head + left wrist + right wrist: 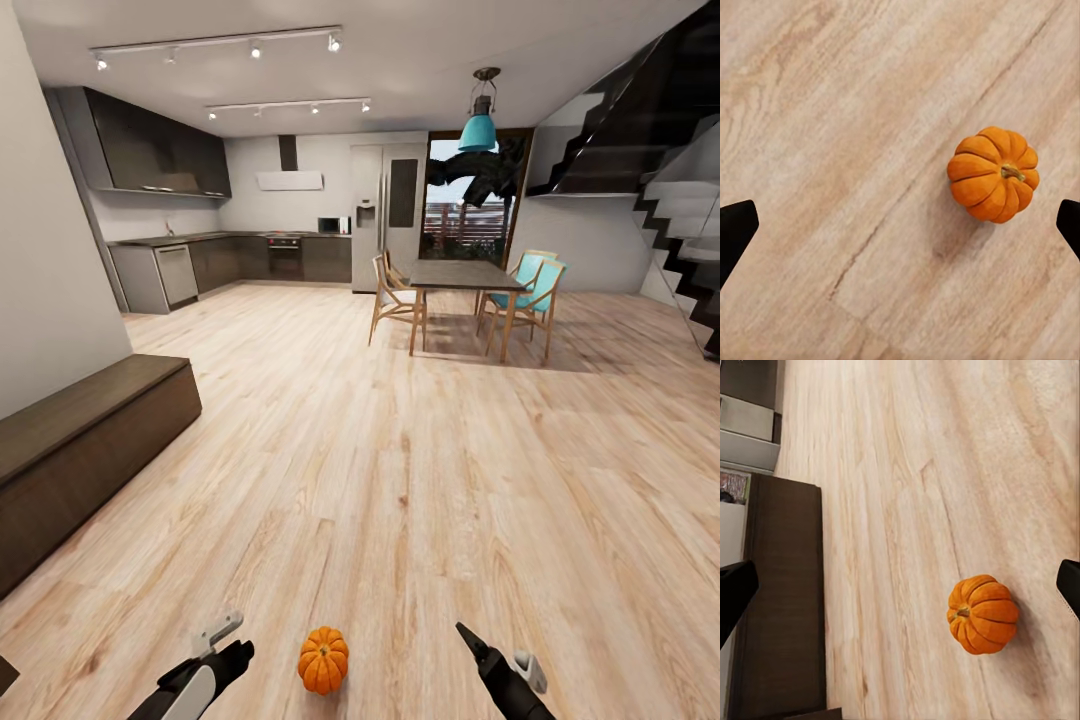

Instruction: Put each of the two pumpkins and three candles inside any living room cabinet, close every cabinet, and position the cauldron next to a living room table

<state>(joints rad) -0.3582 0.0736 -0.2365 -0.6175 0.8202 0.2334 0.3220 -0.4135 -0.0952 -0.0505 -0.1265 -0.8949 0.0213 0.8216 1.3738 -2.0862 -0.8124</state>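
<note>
— So, where does the job stand?

— Barely begun, I'd say. One pumpkin (323, 660) sits upright on the wood floor (400, 470), just ahead of me and between my two arms. Nothing has hold of it.

— And your tools?

— My left tool (222, 640) hangs just beside the pumpkin, spread wide and empty; its wrist camera shows a dark fingertip (735, 232) at each edge with bare boards and the pumpkin (994, 174) between them, nearer one finger. My right tool (478, 645) is on the other side, also wide open with nothing in it, its fingertips (735, 596) far apart and the pumpkin (982, 613) lying below, off toward one of them.

— The cabinet?

— The long, low brown cabinet (85, 450) runs along the wall at my left, near but apart from the pumpkin. From the head view its front looks shut, so it must be opened first. Whether anything is inside, I cannot tell.

— What's left?

— By my reckoning nearly everything: this pumpkin, the other one, three candles, closing up, then the cauldron beside a table. The dining table (465, 275) with its chairs (398, 300) stands well off, toward the kitchen.
</note>
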